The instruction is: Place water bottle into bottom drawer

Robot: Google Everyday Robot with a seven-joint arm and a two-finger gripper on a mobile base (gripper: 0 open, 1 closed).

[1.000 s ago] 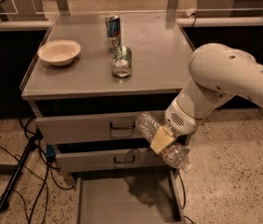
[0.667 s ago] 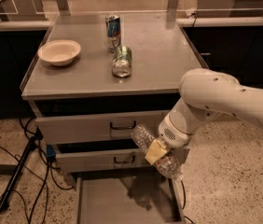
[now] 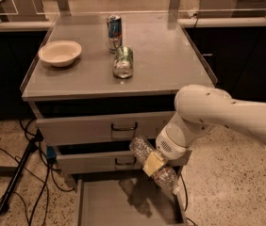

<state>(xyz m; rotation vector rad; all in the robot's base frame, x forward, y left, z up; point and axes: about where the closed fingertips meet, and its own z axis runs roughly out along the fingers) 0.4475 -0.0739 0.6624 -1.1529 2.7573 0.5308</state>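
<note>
End effector of mine clamps the small clear crinkled plastic water bottle, tilted above the inside of the open grey metal bottom drawer; released here, it should fall inside.

gripper: tan-yellow finger pad, clamped across the water bottle, 5 o'clock in frame
water bottle: clear, crinkled, pale glints
arm: plain glossy off-white
bottom drawer: plain grey floor, dark shadow blot under the bottle
upper drawers: grey fronts
handles: dark
cabinet top: grey, dull sheen
standing can, 12 o'clock: blue and silver
lying can, 6 o'clock of it: green and silver
bowl, 10 o'clock: plain cream
floor: beige, speckled
cables, 8 o'clock: black
</note>
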